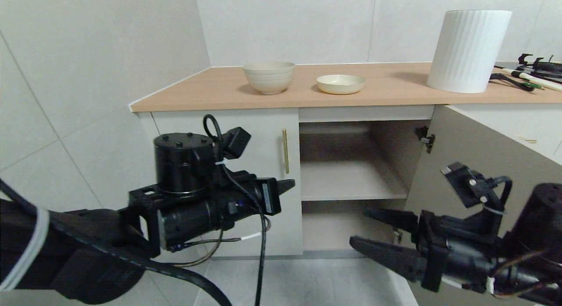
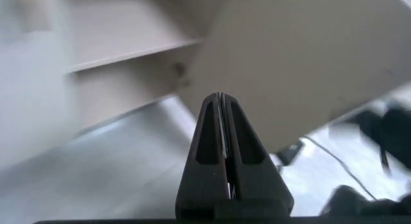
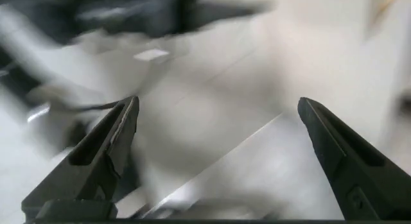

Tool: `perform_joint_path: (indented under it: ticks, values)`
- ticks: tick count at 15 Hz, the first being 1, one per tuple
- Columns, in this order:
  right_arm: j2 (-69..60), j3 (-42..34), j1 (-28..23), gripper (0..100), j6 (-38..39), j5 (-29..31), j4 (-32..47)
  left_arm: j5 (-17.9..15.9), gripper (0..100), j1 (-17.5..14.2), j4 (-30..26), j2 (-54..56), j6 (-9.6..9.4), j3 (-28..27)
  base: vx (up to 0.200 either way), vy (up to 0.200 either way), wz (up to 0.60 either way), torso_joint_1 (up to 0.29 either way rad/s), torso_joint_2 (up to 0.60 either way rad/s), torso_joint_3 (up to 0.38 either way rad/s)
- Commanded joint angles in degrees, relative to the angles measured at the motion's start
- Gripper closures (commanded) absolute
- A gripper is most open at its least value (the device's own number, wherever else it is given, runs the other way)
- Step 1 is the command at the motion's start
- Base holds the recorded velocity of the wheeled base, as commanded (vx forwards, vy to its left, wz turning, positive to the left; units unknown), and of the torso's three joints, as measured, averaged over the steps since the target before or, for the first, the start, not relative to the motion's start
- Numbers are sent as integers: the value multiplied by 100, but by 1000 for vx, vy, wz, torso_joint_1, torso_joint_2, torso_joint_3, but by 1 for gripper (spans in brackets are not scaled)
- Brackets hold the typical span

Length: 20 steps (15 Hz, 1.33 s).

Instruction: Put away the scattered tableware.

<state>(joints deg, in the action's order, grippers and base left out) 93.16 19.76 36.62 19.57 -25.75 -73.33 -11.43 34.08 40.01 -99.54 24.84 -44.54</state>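
The left end effector point(image 1: 287, 186) is pressed together, the right end effector point(image 1: 360, 228) spread. The bowl point(image 1: 268, 77) and dish point(image 1: 340, 84) sit on the worktop point(image 1: 210, 88), well above both.

Bowl point(image 1: 268, 77) left of dish point(image 1: 340, 84) on counter point(image 1: 210, 90), canister point(image 1: 469, 51) farther right (utensils point(image 1: 527, 75), probably, beyond), cabinet point(image 1: 347, 178) below

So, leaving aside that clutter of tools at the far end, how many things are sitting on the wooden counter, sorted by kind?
Deep bowl: 1
Shallow dish: 1
Tall ribbed white container: 1
Total: 3
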Motion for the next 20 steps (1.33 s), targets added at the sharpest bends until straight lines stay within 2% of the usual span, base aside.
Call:
perform_joint_path:
  ticks: [1,3,4,6,7,8,9,10,13,15,20]
  values:
    - [703,1408,-375,0,-454,430,644,1,100,-447,-644,962,-234,-81,0,0,0,0,0,0]
    - [800,2823,-331,0,-876,1784,1822,1,100,-596,-1039,1129,-683,-221,0,0,0,0,0,0]
    - [774,3394,-261,0,-1034,2311,2420,18,100,-693,-1136,1182,-850,-239,0,0,0,0,0,0]
    - [572,3833,-234,0,-1069,2583,3255,229,100,-825,-1153,1288,-841,-204,0,0,0,0,0,0]
    - [475,3833,-234,0,-1069,2583,3465,265,100,-886,-1153,1323,-823,-177,0,0,0,0,0,0]
    - [167,3851,-234,0,-1078,2583,4221,265,100,-1088,-1145,1384,-823,-169,0,0,0,0,0,0]
    - [36,3860,-234,0,-1095,2619,4494,273,100,-1176,-1153,1428,-823,-230,0,0,0,0,0,0]
    - [-61,3860,-234,0,-1095,2627,4547,273,0,-1220,-1171,1481,-823,-239,0,0,0,0,0,0]
    - [-562,3798,-252,0,-1060,2988,4977,273,0,-1238,-1153,1674,-656,-318,0,0,0,0,0,0]
    - [-843,3869,-234,0,-1025,3032,5628,282,0,-1238,-1145,1815,-656,-318,0,0,0,0,0,0]
    - [-817,4053,-234,0,-744,3040,5707,265,0,-1238,-1206,2017,-665,-318,0,0,0,0,0,0]
